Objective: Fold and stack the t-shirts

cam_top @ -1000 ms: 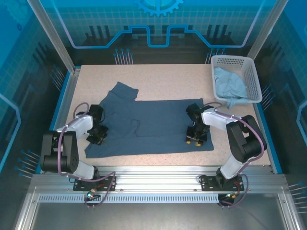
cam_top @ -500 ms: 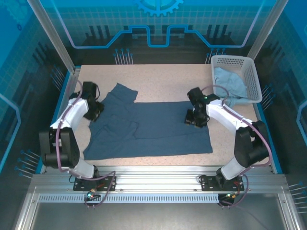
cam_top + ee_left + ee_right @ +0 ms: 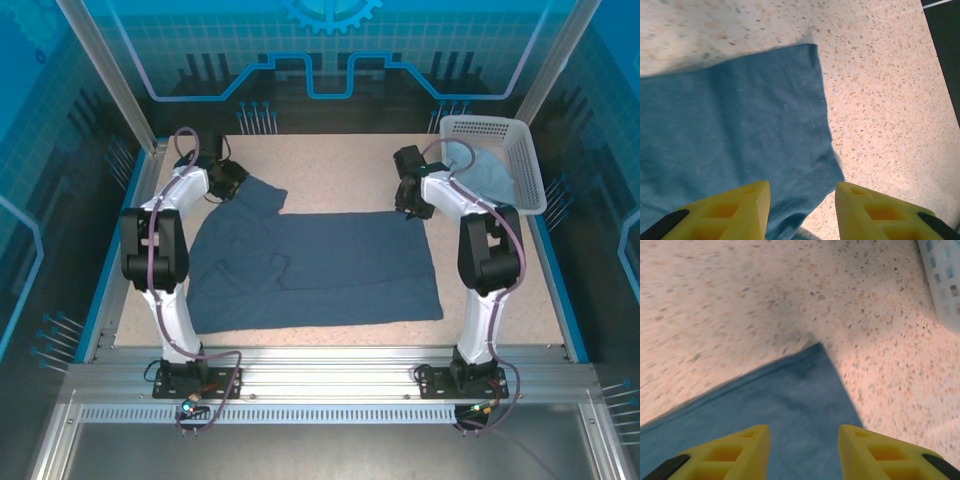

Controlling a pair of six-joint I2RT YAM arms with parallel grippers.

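Two spread over dk-blue shirt [image 3: 330, 262] on speckled table [image 3: 340, 168]: left end effector [image 3: 801, 194], right end effector [image 3: 803, 435].

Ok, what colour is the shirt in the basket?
Pale blue: the shirt shows best in the top external view.

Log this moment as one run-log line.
left end effector: open, above dark t-shirt sleeve | right end effector: open, above its far right corner | pale t-shirt: in basket | dark t-shirt: partly folded on table

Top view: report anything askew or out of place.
The dark slate-blue cloth t-shirt lies partly folded, one sleeve skewed toward the far-left corner; the pale blue t-shirt sits crumpled in the white plastic lattice basket.
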